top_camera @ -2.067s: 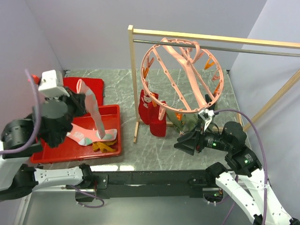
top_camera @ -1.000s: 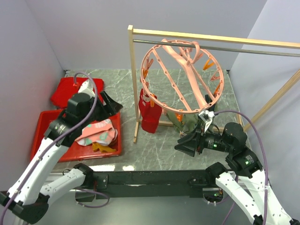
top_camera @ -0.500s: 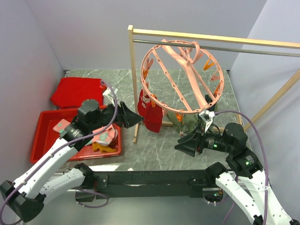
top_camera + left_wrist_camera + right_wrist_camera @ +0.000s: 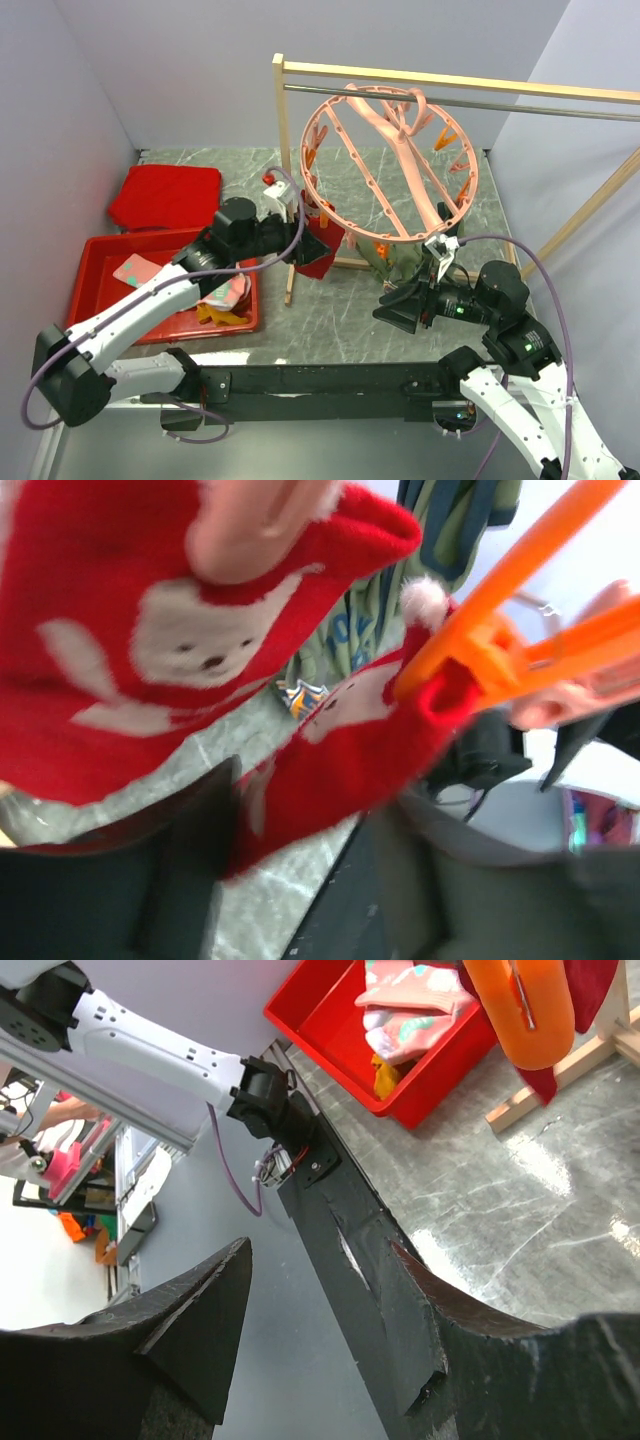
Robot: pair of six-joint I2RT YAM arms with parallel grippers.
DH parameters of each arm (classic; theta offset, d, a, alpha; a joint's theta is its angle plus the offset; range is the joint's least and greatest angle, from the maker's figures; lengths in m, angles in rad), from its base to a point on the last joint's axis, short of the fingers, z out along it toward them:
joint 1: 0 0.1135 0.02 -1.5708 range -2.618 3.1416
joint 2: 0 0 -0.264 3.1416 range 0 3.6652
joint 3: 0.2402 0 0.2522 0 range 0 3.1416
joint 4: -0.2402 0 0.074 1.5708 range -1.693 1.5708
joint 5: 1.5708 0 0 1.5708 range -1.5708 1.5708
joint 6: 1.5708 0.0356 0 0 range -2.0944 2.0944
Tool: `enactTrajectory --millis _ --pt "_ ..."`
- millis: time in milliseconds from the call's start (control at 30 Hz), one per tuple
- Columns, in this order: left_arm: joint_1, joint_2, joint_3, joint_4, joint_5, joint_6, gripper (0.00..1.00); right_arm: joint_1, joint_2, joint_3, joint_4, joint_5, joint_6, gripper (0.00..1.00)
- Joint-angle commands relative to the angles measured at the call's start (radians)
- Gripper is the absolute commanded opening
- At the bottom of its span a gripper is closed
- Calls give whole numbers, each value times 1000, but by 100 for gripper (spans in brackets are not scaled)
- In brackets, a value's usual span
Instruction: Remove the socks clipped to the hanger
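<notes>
The salmon-pink round hanger (image 4: 385,236) hangs from the rail of the wooden rack. Two red socks (image 4: 322,250) with white bear marks hang from its left side, and a dark olive sock (image 4: 395,262) hangs to the right of them. My left gripper (image 4: 308,247) is up against the red socks. In the left wrist view the left gripper (image 4: 310,800) is open, with the lower red sock (image 4: 340,760) between its fingers (image 4: 190,860). An orange clip (image 4: 480,640) pinches that sock's top. My right gripper (image 4: 395,310) is open and empty below the ring; it also shows in its own wrist view (image 4: 320,1250).
A red tray (image 4: 90,255) at the left holds a pink sock (image 4: 225,292) and a mustard sock (image 4: 215,315). A flat red lid (image 4: 165,195) lies behind it. The wooden rack post (image 4: 288,180) stands right beside my left gripper. Walls close in on both sides.
My left arm let go of the pink sock over the tray, then swung right to the red socks on the hanger. The right arm has not moved.
</notes>
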State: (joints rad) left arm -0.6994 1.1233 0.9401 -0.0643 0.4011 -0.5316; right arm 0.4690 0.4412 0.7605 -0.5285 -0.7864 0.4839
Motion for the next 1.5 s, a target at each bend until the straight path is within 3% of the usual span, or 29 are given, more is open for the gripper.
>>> enactTrajectory --millis 0,67,267,367,567,800,1100,1300,1400,1433,1467 --pt "-35 24 54 55 41 10 48 7 17 60 12 9 -19 61" --pt "-60 20 45 57 54 -7 34 8 17 57 13 13 -19 61" --pt "-146 -28 8 90 56 -97 15 7 17 49 24 18 -19 62" --pt "-192 -54 19 75 30 -131 11 7 14 45 27 25 -16 63" --pt "-265 -77 60 67 -5 -192 9 7 1 28 45 29 2 83" --pt "-345 -33 143 66 -8 -209 9 7 -13 26 58 16 19 99" --pt "-413 23 229 34 41 -199 9 8 -15 30 77 -45 25 98" --pt "-437 26 232 40 39 -206 9 7 -6 23 108 -92 35 79" --pt "-445 23 230 35 25 -208 10 8 2 23 110 -103 35 47" --pt "-446 23 230 34 22 -208 11 7 2 25 108 -105 33 28" --pt "-446 21 232 31 18 -209 13 8 2 25 108 -105 32 18"
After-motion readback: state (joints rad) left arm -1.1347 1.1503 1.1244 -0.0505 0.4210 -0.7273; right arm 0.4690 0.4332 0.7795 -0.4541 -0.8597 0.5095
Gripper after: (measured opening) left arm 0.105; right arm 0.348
